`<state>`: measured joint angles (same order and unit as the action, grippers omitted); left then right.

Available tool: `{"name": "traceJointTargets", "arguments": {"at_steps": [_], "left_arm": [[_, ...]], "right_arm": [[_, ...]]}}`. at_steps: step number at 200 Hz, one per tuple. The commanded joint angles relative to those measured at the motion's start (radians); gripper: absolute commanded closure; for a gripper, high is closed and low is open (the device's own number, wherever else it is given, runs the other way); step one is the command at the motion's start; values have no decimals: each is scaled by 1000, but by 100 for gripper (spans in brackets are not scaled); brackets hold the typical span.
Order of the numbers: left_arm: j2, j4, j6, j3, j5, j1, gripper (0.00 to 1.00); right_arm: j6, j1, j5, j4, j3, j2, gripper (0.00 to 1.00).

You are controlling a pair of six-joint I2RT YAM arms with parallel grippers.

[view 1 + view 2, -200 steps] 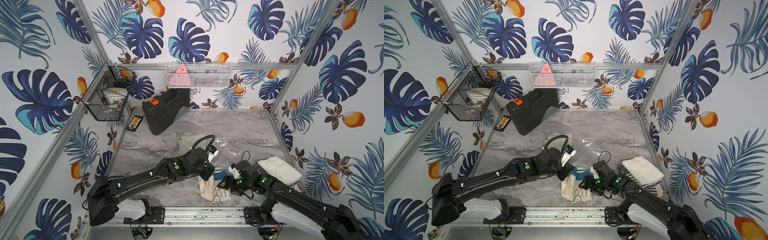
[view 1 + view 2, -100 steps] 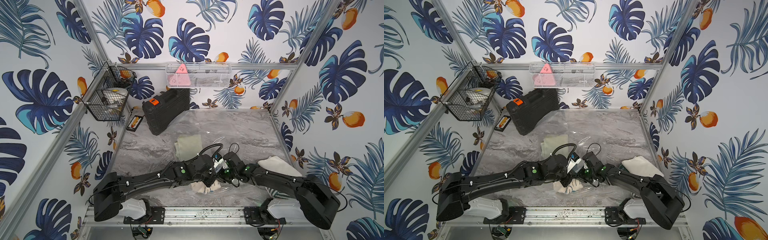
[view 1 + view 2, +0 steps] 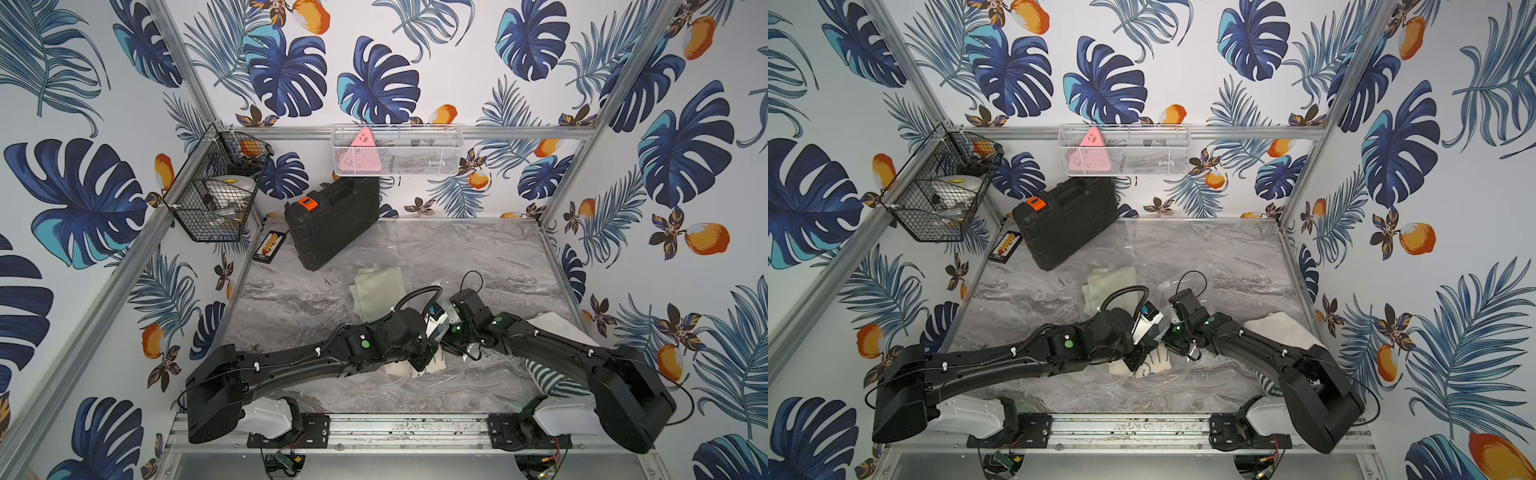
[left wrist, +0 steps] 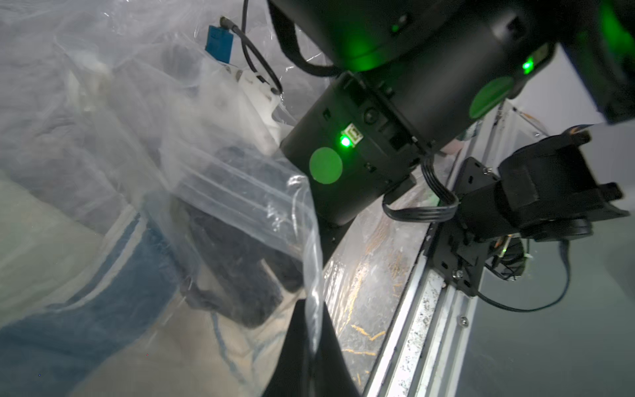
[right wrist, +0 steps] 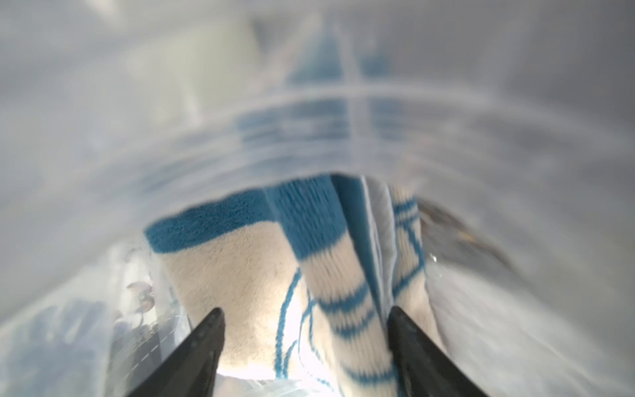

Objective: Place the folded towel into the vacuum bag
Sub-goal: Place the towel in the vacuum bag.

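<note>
Marble tabletop (image 3: pixel 478 257); wrist views only: left gripper (image 4: pixel 311 330) tight on vacuum bag (image 4: pixel 240 192), right gripper (image 5: pixel 305 309) wide.

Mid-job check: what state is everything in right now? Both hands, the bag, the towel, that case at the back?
vacuum bag: unsealed, mouth edge lifted.
folded towel: partway into the bag mouth.
left hand: shut on the vacuum bag's edge.
right hand: open, jaws apart over the folded towel.
black case: closed, standing at a tilt.
</note>
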<state>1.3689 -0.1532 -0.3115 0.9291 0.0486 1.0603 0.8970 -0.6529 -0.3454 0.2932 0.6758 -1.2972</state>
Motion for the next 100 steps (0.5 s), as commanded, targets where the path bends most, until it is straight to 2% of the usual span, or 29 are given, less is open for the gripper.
{"name": "traceJointTargets", "arguments": {"at_steps": [1,36,51,69,81,100], "left_arm": [[9,-57,-14,-11,23,0,100],[30,-13,-31,-5,58,2,100],[44,3,-34,-5,67,4,100],[52,10,-37,-6,66,5,100],[48,12,-37,-3,65,5,100],[39,19,-38,0,69,4,100]], "right_arm": [[81,-3,32,217,-48,121,22],[272,-48,56,267,-134,306,21],[358,-91,78,261,-144,362,28],[498,-198,141,211,-173,410,39],[585,-268,170,136,-205,408,44],[679,-298,177,-41,-265,362,50]]}}
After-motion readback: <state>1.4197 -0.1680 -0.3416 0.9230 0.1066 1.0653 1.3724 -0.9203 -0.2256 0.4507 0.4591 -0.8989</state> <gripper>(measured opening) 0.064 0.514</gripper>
